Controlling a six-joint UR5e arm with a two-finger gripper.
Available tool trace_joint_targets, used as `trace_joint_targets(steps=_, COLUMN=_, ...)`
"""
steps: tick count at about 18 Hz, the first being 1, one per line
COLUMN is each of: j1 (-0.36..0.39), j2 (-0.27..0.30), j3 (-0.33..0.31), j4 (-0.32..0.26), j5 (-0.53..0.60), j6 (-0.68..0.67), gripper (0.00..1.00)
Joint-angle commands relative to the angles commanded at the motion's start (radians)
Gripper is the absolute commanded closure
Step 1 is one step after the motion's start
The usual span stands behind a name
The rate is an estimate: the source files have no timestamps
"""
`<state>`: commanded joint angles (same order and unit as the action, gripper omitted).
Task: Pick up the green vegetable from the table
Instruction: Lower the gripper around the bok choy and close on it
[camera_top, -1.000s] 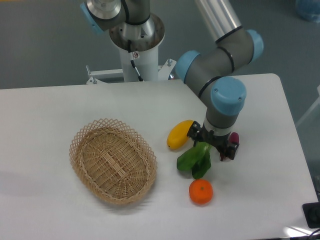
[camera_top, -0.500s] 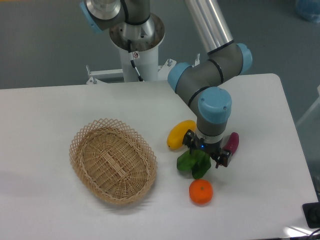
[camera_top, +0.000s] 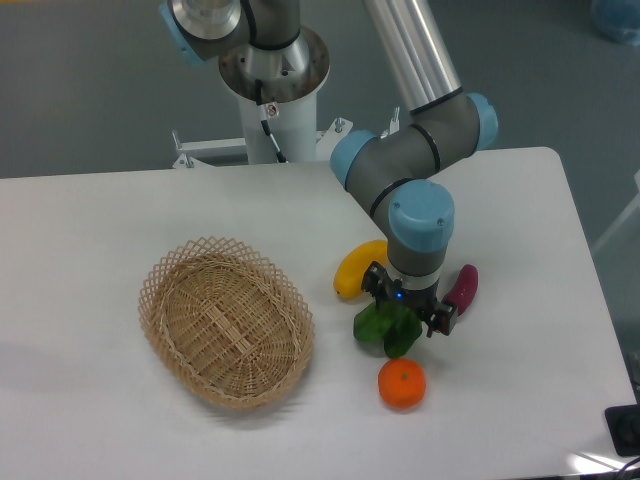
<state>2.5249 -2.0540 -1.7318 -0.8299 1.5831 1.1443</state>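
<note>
The gripper (camera_top: 404, 312) is sitting directly over the green vegetable (camera_top: 384, 328) on the table (camera_top: 100, 230), its fingers spread apart, straddling the stalk end.

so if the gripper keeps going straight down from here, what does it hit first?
Most likely the dark green leafy vegetable: the two-finger gripper points down right over its stalk end. Height above it is unclear from this one view.

The arm's links are smooth silver tubes, its joints dark grey housings with light-blue round caps. The black gripper (camera_top: 407, 309) shows a small blue light. A thin black cable runs down the white pedestal (camera_top: 272, 128) below the base
</note>
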Motion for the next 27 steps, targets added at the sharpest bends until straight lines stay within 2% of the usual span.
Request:
trace_joint_targets(steps=5, j1=-0.011, j2=-0.006, j3=-0.002, j4=0.006, j5=0.008, j6=-0.006, gripper=0.0)
trace_joint_targets(steps=10, j1=-0.029, j2=-0.02, j3=-0.021, j4=0.084, j5=0.077, j6=-0.02, gripper=0.0)
trace_joint_targets(steps=13, j1=-0.029, j2=-0.018, j3=-0.032, j4=0.103, j5=0.077, j6=-0.018, gripper=0.18)
trace_joint_targets(steps=17, j1=-0.029, j2=-0.018, j3=-0.037, j4=0.103, j5=0.077, j6=-0.015, gripper=0.25)
trace_joint_targets(steps=19, j1=-0.029, j2=-0.015, j3=-0.038, j4=0.101, j5=0.077, j6=-0.011, gripper=0.36)
trace_joint_targets(steps=22, j1=-0.029, j2=-0.011, j3=-0.037, j4=0.101, j5=0.077, j6=-0.008, gripper=0.37)
trace_joint_targets(steps=25, j1=-0.028, j2=-0.005, j3=-0.031, j4=0.098, j5=0.072, j6=-0.006, gripper=0.45)
trace_joint_targets(steps=26, j1=-0.028, j2=-0.003, j3=-0.031, j4=0.098, j5=0.071, j6=-0.006, gripper=0.49)
trace_joint_targets(steps=27, j1=-0.028, j2=0.001, j3=-0.031, j4=0.097, j5=0.069, j6=-0.008, gripper=0.59)
